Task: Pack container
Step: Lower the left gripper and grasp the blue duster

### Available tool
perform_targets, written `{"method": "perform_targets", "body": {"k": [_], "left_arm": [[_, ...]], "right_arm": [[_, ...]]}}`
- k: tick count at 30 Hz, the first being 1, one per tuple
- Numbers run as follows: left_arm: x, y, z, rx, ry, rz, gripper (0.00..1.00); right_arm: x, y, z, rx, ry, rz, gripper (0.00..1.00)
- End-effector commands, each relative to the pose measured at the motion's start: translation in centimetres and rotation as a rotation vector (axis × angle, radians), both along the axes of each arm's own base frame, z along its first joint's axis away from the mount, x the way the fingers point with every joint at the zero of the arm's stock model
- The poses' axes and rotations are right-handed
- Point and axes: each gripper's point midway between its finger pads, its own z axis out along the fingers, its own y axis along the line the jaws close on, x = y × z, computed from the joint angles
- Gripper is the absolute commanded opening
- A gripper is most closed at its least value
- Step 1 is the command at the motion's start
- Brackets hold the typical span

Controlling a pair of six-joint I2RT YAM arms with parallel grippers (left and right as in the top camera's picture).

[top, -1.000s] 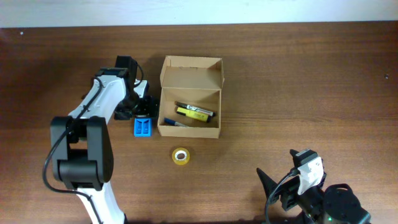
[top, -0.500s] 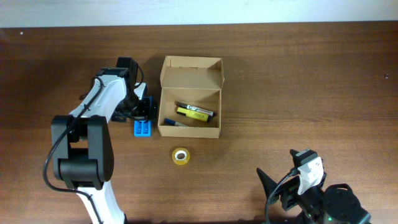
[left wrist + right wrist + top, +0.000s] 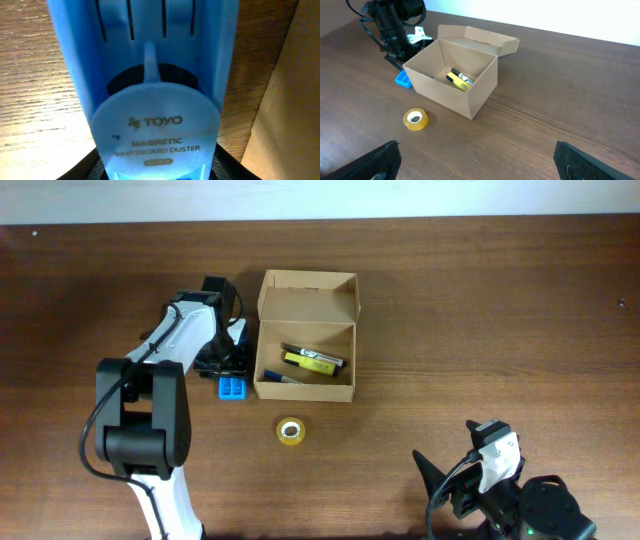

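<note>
Several markers point(image 3: 312, 361) lie in the open container point(image 3: 306, 300), mid-table toward the far edge. Left gripper point(image 3: 224, 363) hangs over the blue duster point(image 3: 232, 388) beside the container's left wall, probably to load it; whether it grips, I cannot tell. Right gripper point(image 3: 480, 165) sits spread and empty by the near right corner.

Blue whiteboard duster point(image 3: 159, 125) flat on the brown wooden table point(image 3: 480, 310), round label reading TOYO MAGNETIC WHITEBOARD DUSTER; yellow tape roll point(image 3: 290, 430) lying flat on the wood, well apart from the duster; yellow marker point(image 3: 308, 361) just beside a black marker point(image 3: 318, 354); near them possibly a blue pen point(image 3: 281, 376), too small to tell.
</note>
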Motion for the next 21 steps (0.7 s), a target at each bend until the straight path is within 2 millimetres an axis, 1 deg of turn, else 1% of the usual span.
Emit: {"method": "perform_targets", "body": {"k": [1, 7, 13, 16, 19, 21], "left_arm": [[0.4, 0.1, -0.2, 0.008, -0.001, 0.024, 0.39], [0.6, 0.1, -0.2, 0.012, -0.006, 0.077, 0.26], [0.7, 0.1, 0.3, 0.012, -0.017, 0.114, 0.26], [1.1, 0.1, 1.3, 0.010, -0.048, 0.123, 0.26], [1.5, 0.7, 3.0, 0.040, -0.099, 0.168, 0.25], [1.9, 1.0, 4.5, 0.047, -0.145, 0.182, 0.25]], "right_arm": [[0.2, -0.3, 0.0, 0.001, -0.004, -0.019, 0.99], [0.2, -0.3, 0.0, 0.001, -0.004, -0.019, 0.99], [0.2, -0.3, 0.0, 0.001, -0.004, -0.019, 0.99], [0.2, -0.3, 0.0, 0.001, -0.004, -0.019, 0.99], [0.2, -0.3, 0.0, 0.001, -0.004, -0.019, 0.99], [0.2, -0.3, 0.0, 0.001, -0.004, -0.019, 0.99]]}}
